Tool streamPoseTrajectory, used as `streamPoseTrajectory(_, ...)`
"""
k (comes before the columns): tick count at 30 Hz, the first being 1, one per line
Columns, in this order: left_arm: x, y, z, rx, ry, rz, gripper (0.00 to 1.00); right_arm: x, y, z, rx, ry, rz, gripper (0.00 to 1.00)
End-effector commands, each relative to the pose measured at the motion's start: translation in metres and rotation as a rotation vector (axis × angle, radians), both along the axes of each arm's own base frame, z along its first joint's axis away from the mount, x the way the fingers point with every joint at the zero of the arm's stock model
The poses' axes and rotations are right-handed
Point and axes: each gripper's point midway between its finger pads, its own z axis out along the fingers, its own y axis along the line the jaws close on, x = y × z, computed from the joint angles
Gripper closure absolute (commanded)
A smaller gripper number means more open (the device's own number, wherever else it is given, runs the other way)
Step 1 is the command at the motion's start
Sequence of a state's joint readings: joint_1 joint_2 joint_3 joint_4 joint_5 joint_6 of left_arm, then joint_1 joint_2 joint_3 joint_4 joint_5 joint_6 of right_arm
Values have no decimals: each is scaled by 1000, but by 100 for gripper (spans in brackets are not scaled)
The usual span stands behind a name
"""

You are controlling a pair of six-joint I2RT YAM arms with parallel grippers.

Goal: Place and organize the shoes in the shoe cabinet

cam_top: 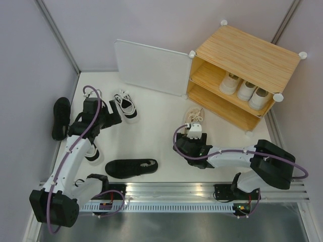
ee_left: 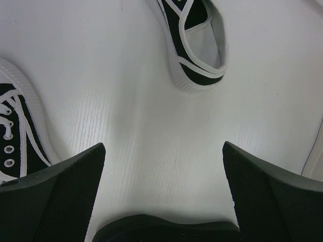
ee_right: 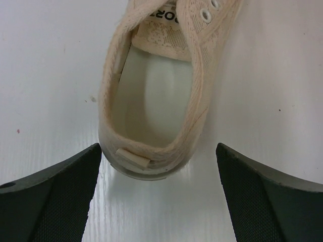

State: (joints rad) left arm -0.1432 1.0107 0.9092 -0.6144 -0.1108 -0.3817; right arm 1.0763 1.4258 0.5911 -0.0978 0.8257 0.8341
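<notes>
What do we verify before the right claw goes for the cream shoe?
1. Right claw open: ok, jaws wide, nothing held.
2. Cream shoe lined up: ok, upright, heel centred in the claw's gap in the wrist view.
3. Claw height over the heel: cannot tell.
4. Shoe cabinet door open: ok, it stands out to the left.
5. Free slot: ok, the lower shelf shows no shoes; three white shoes sit on the upper one.
6. Left claw out of the way: ok, open, holding nothing, near a black-and-white shoe far to the left.
</notes>
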Motion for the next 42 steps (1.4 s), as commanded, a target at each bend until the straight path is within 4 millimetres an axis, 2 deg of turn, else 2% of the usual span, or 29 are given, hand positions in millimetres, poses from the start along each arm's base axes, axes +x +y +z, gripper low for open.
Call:
streamPoseTrajectory(1, 9, 7, 11, 47, -60, 6, 0, 18, 12, 12, 48, -94, -68, 2)
streamPoseTrajectory(4, 9, 7, 9, 45, -54, 3, 0, 25, 23, 8, 59, -107, -61, 2)
streamPoseTrajectory(9, 8, 6, 8, 42, -50, -2, 0, 31, 24, -2, 46, -133, -90, 6)
streamPoseTrajectory(11, 9, 6, 7, 42, -47, -2, 0, 34, 23, -8, 42, -136, -100, 10)
streamPoseTrajectory(14, 8, 5, 6, 42, -44, -6, 0, 37, 16, -18, 34, -124, -128, 22)
streamPoseTrajectory(17, 8, 5, 6, 41, -44, -7, 0, 36, 11, -21, 18, -120, -134, 44)
streamPoseTrajectory(18, 8, 5, 6, 42, -44, -8, 0, 36, 9, -19, 8, -118, -134, 62)
streamPoseTrajectory(20, 8, 5, 6, 41, -44, -7, 0, 37, 11, -4, 9, -135, -114, 81)
streamPoseTrajectory(21, 8, 5, 6, 41, -42, -9, 0, 38, 10, 3, 0, -142, -105, 98)
streamPoseTrajectory(25, 8, 4, 6, 40, -43, -10, 0, 43, 12, 53, 21, -212, -44, 99)
streamPoseTrajectory(26, 8, 4, 5, 40, -42, -12, 0, 42, 12, 58, 2, -212, -8, 99)
streamPoseTrajectory(28, 8, 4, 6, 38, -45, -13, 0, 47, 15, 74, 76, -219, 39, 99)
streamPoseTrajectory(31, 9, 4, 6, 39, -45, -14, 0, 54, 3, 76, 87, -209, 57, 99)
streamPoseTrajectory(33, 8, 4, 5, 40, -42, -14, 0, 56, -5, 69, 54, -190, 61, 99)
streamPoseTrajectory(39, 8, 3, 4, 38, -35, -17, 0, 44, -3, 19, 23, -25, 109, 100)
streamPoseTrajectory(40, 8, 3, 4, 36, -37, -16, 0, 38, -5, 6, 5, 31, 103, 98)
streamPoseTrajectory(41, 8, 3, 4, 35, -37, -18, 0, 38, -2, 4, 22, 41, 97, 98)
streamPoseTrajectory(42, 8, 3, 3, 37, -35, -19, 0, 31, -6, -8, -5, 89, 90, 93)
